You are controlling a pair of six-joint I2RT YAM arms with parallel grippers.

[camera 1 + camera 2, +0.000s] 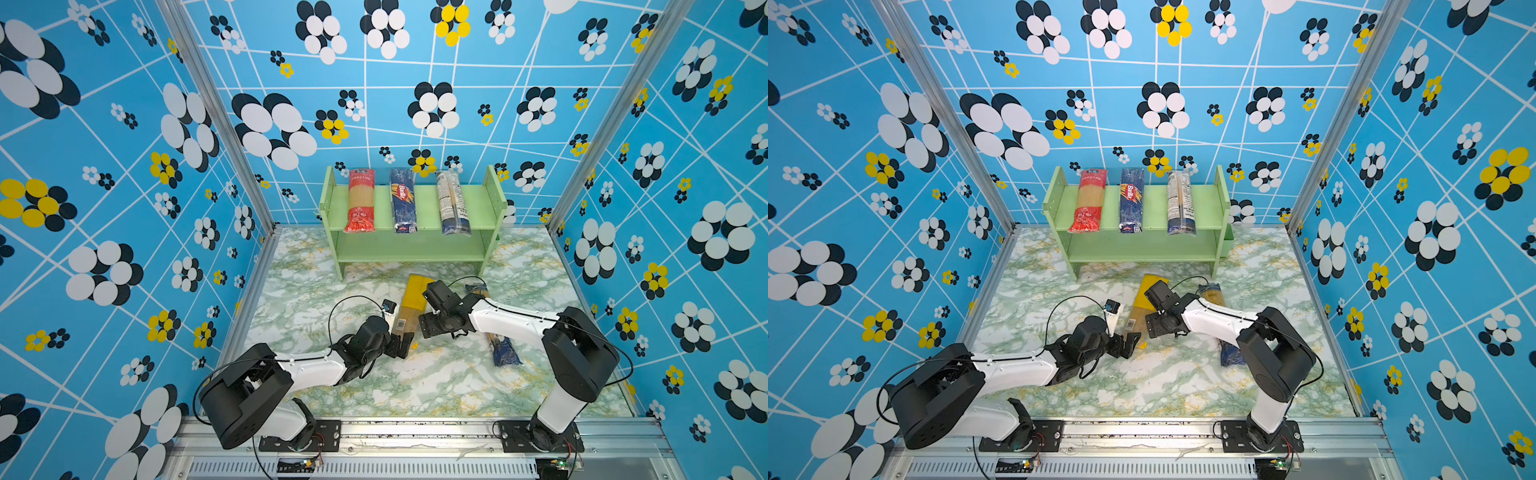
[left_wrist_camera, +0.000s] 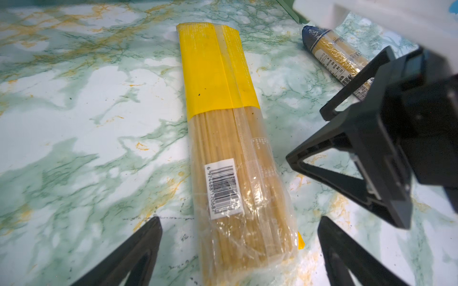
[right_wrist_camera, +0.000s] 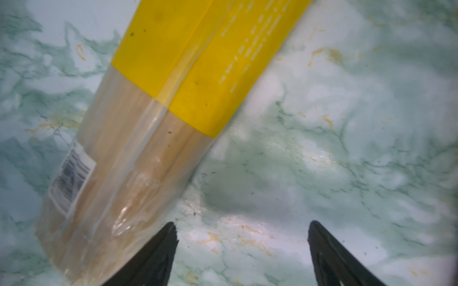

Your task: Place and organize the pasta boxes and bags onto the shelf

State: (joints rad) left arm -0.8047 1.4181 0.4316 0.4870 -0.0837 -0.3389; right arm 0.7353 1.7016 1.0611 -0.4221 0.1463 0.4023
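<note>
My left hand is spread wide astride the barcode end of the yellow-topped bag, which lies flat on the table before the shelf. My right hand, jaws apart, hovers just beside it.

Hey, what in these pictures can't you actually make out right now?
Clear bag with blue end: middle hidden under the right arm in both top views.
Shelf: back of the lower tier covered by the upper tier in both top views.
Yellow-topped bag: print and barcode blurred in the right wrist view.
</note>
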